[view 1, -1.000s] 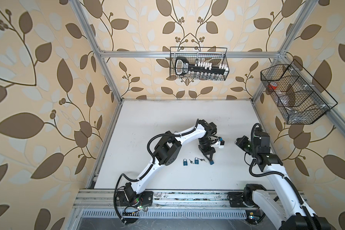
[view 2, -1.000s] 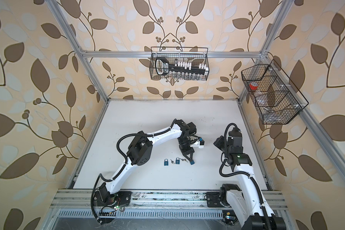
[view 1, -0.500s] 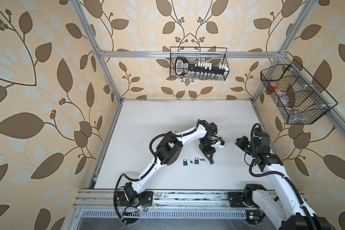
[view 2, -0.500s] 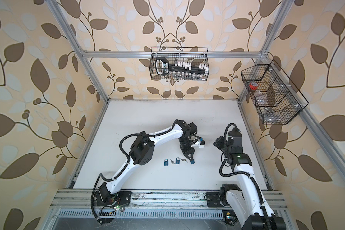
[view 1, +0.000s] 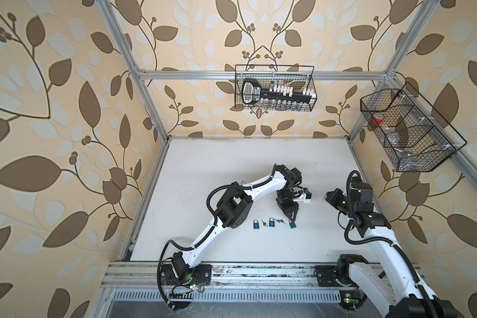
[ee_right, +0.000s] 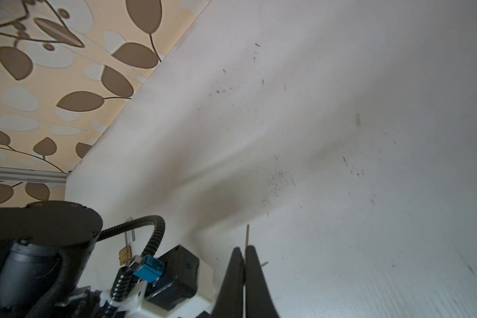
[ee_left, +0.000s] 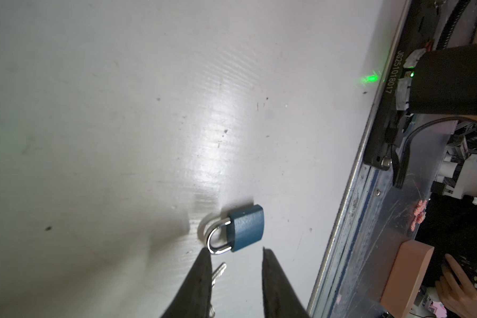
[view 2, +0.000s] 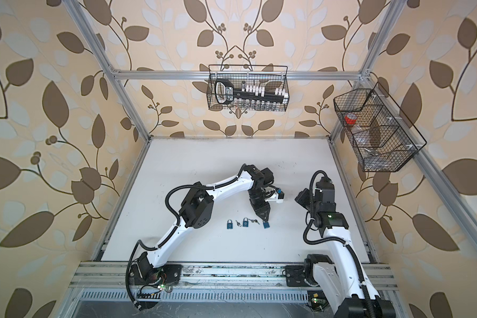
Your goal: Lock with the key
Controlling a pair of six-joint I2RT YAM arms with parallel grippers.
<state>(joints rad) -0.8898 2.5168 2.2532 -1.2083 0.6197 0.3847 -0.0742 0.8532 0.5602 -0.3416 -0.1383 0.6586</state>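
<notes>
**Top views.** Three padlocks lie in a row on the surface (view 1: 232, 165), near its front rail. The target padlock (view 1: 292, 225) is the one at the right end of the row. In both top views it sits just past the tips of the left hand (view 1: 292, 218), on the front-rail side. The left hand is clearly the nearer. The right hand (view 1: 328, 196) hangs well apart to the right, over bare surface. A loose key (view 1: 280, 220) lies between the target and the middle padlock (view 1: 272, 223).

**Left wrist view.** The padlock (ee_left: 245, 228) lies flat, just beyond the fingertips (ee_left: 204, 256) and apart from them. Its long axis, from shackle to body, runs roughly along the line joining the two tips, so it lies along the closing direction. Its length nearly fills the gap. The left hand (ee_left: 234, 250) is spread and holds nothing. The loose key (ee_left: 219, 271) lies beside one finger, partly hidden by it. Judgement: a short advance would set the fingers over the shackle end and the base. The clearance is small, and the loose key could be caught.

**Right wrist view.** The right hand (ee_right: 244, 249) is pressed together. A thin metal sliver stands out between its tips, probably the key (ee_right: 247, 234) seen edge-on. The padlock is not in this view.
</notes>
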